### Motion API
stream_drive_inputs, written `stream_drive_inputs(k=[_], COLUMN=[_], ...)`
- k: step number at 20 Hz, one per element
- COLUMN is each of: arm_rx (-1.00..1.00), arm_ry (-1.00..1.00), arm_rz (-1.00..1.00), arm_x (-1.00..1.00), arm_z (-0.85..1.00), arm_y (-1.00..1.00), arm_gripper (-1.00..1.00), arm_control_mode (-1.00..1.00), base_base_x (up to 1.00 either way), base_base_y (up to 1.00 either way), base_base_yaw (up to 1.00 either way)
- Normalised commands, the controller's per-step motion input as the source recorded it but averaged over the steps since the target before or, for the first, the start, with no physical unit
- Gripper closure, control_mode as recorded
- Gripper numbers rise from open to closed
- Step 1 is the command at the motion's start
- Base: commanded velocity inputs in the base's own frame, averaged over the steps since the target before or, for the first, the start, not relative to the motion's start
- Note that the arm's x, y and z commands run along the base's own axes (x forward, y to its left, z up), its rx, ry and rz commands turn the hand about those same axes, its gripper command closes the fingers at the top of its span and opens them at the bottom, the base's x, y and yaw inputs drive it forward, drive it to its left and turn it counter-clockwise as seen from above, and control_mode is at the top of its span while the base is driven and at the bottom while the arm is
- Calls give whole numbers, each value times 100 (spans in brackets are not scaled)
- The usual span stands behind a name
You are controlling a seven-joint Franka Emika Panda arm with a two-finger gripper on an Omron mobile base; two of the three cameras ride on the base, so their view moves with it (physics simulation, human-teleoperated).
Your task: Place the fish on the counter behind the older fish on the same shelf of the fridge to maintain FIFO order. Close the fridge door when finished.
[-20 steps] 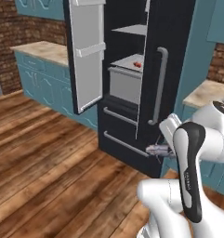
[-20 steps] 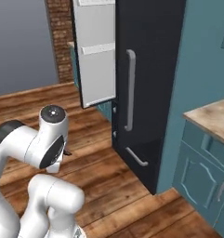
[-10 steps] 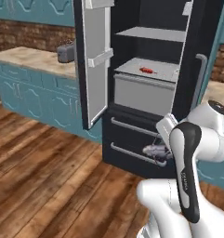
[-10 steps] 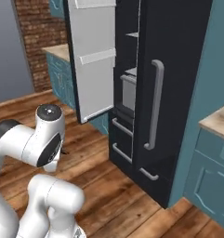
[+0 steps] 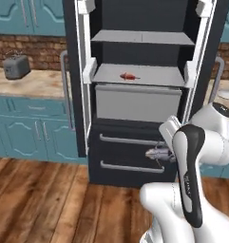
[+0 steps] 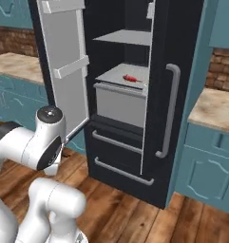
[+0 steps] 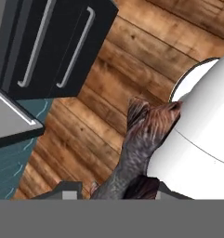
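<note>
One gripper [image 7: 115, 188] clamping fish [image 7: 139, 139], fridge [image 5: 135, 95] open, no legible writing

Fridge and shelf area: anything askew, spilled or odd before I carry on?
Nothing stands out. The red fish lies flat on the shelf, both fridge doors stand open, and the grey fish sits in the shut pincer.

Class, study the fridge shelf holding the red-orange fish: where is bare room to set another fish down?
The shelf is bare behind the older fish toward the back wall, and across its whole right half. Only the front-left patch around that fish is taken.
</note>
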Motion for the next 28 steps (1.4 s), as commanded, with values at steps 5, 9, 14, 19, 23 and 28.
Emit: stream_drive_inputs(k=[5,9,14,19,23,28], arm_rx=[0,0,0,0,0,0], arm_ry=[0,0,0,0,0,0], arm_rz=[0,0,0,0,0,0], arm_x=[0,0,0,0,0,0], arm_z=[0,0,0,0,0,0], arm_y=[0,0,0,0,0,0], arm_gripper=[100,100,100,100,100,100], arm_control_mode=[100,100,100,100,100,100], base_base_x=[59,69,68,72,89,80], base_base_y=[10,49,63,2,14,12], base_base_yaw=[-46,-45,-33,-19,-14,-15])
